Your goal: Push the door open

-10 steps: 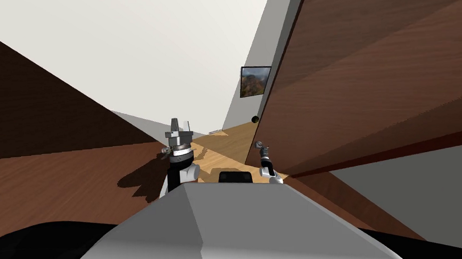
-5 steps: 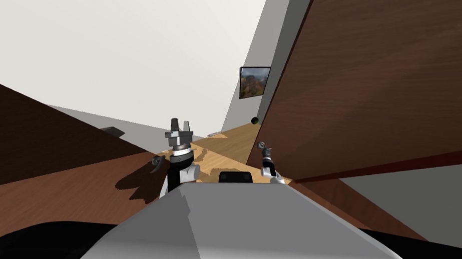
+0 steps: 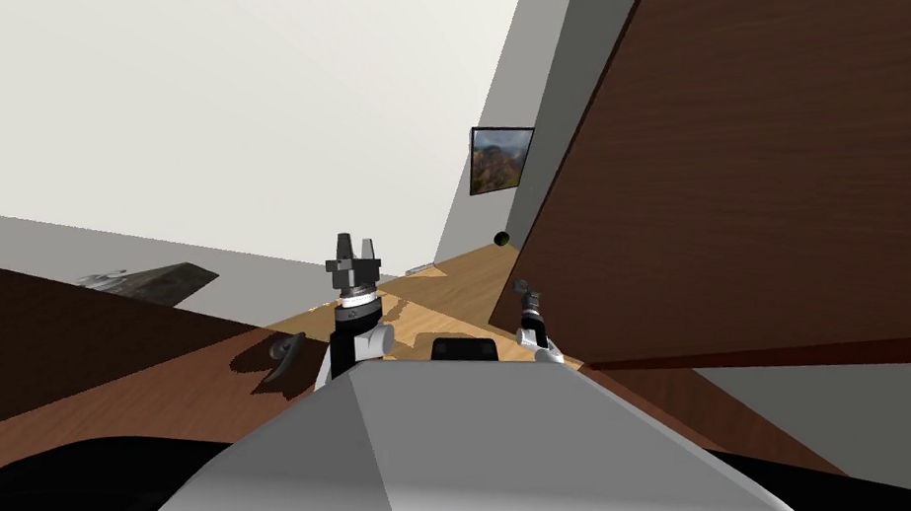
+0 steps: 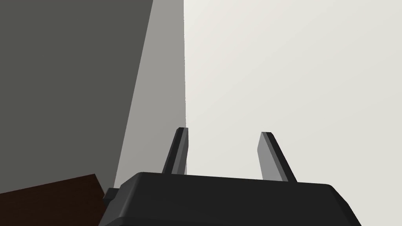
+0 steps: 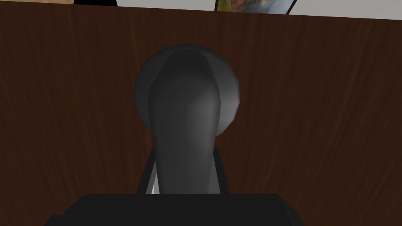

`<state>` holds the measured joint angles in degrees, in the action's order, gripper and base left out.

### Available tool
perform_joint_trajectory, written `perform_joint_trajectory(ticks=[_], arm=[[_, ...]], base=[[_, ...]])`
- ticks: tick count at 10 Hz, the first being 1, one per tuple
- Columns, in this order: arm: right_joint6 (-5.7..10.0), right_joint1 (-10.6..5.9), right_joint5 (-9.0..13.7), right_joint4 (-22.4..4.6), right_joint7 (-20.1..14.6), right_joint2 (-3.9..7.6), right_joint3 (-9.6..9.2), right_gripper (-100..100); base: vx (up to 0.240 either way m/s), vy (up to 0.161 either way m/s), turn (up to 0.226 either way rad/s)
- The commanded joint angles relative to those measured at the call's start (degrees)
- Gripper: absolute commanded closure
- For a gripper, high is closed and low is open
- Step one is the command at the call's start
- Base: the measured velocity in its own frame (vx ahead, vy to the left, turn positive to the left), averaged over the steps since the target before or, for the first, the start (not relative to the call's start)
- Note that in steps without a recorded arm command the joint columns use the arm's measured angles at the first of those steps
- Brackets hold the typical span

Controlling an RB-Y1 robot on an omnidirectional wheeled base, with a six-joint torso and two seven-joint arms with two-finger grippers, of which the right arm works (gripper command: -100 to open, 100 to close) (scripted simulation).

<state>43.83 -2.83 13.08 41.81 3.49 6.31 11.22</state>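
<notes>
A brown door leaf (image 3: 755, 170) slants across the right of the head view, and its dark face (image 5: 314, 117) lies right in front of my right hand. My right gripper (image 5: 182, 182) is shut on the door's dark grey lever handle (image 5: 184, 117), its fingers pressing the lever's sides. In the head view that gripper (image 3: 526, 305) sits at the leaf's near edge by the handle (image 3: 519, 286). A second, darker brown leaf (image 3: 72, 330) with its own handle (image 3: 286, 348) lies low on the left. My left gripper (image 3: 355, 242) is raised between the leaves, open (image 4: 223, 135) and holding nothing.
Light wooden floor (image 3: 446, 288) runs ahead between the two leaves to a pale wall. A framed picture (image 3: 501, 159) hangs on the grey wall at the right. A small black round object stands on the floor beyond the right leaf. A dark low object (image 3: 158, 281) stands by the left wall.
The left leaf has swung away and down, its handle sliding left and lower, baring more wall and the dark low object. The right leaf's edge has shifted right. My right gripper stays on the handle.
</notes>
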Motion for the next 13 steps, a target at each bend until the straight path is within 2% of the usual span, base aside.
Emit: perform_joint_trajectory(ticks=[1,6,10,11,13], arm=[[0.49,0.19,0.75,-0.42,0.1,0.83,1.52,100],[0.69,0.09,2.45,-1.02,1.27,1.07,4.87,100],[0.8,0.04,3.44,-1.37,1.96,1.21,6.82,100],[0.7,0.24,3.33,-1.41,1.89,1.25,6.66,100],[0.81,0.48,4.41,-1.42,2.55,1.49,8.4,100]], base=[[0.242,0.071,-0.076],[0.222,0.039,-0.068],[0.184,0.055,-0.061],[0.071,0.017,-0.041],[0.21,-0.014,-0.057]])
